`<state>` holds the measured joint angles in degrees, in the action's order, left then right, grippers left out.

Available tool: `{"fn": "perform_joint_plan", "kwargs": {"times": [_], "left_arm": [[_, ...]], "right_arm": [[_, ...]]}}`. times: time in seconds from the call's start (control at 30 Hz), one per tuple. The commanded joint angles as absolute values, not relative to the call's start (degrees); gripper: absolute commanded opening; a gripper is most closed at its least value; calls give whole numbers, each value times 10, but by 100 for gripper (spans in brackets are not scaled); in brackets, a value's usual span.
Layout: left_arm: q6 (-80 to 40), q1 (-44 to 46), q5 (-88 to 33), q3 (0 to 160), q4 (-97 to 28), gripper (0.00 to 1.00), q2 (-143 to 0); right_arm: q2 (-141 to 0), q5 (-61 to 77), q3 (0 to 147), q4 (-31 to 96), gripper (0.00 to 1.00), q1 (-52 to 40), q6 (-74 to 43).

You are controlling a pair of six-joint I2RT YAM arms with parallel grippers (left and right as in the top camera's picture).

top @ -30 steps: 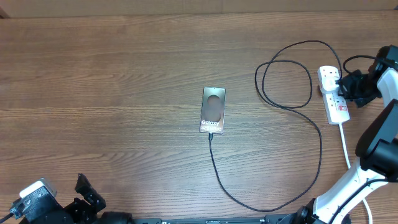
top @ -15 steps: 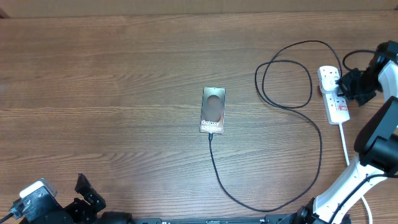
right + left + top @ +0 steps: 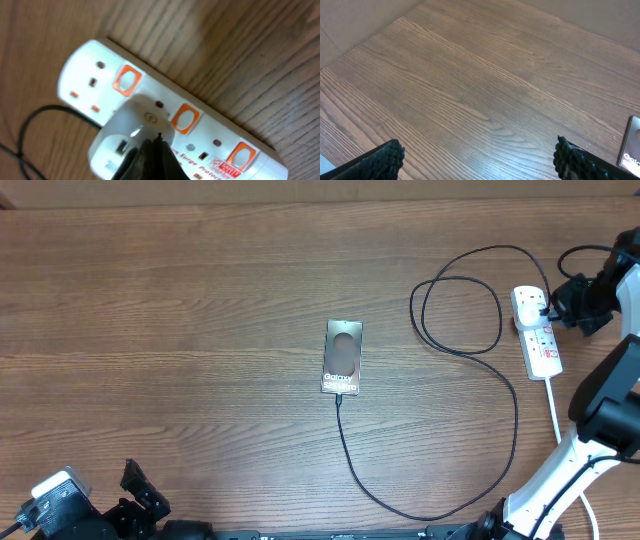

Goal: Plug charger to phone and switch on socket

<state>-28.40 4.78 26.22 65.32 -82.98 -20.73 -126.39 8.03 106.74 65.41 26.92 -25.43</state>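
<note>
Overhead view of a brown wood-grain table [image 3: 200, 300]. A small flat dark brown-black phone [image 3: 342, 357] w/ white "Galaxy" lettering lies flat near the centre. The long thin black charger cable [image 3: 516, 420] meets the phone's near short edge and sweeps down and to the right of the phone. It then climbs into a loose loop well to the phone's right. Past the loop, farthest right of the phone, lies the white elongated power-strip socket [image 3: 537, 332] w/ orange-red switches [image 3: 126, 80]. A white cord [image 3: 555, 415] trails from it toward the near edge. The right gripper [image 3: 154, 150] is at the socket, jaws clenched together on nothing. Its tips are just over a pale rounded plug [image 3: 122, 132] seated in the strip; contact can't be told. The left gripper [image 3: 477, 167] hangs far below-left of the phone, jaws spread wide, empty.
</note>
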Motion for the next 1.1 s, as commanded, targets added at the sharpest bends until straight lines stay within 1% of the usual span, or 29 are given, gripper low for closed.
{"fn": "perform_joint_plan", "kwargs": {"times": [0.0, 0.27, 0.4, 0.77, 1.07], "left_arm": [[-288, 44, 272, 652, -830, 100, -201], [-288, 44, 272, 652, -829, 100, -201], [-288, 44, 272, 652, -830, 100, -201], [-288, 44, 272, 652, -829, 100, -201], [-288, 44, 272, 652, -830, 99, -201]], "right_arm": [[-1289, 54, 1073, 653, 4, 268, -251], [-1289, 49, 1077, 663, 4, 279, -250], [-1289, 74, 1077, 663, 4, 279, -237], [-1289, 81, 1076, 660, 4, 278, -237], [-1325, 92, 1069, 652, 4, 254, -237]]}}
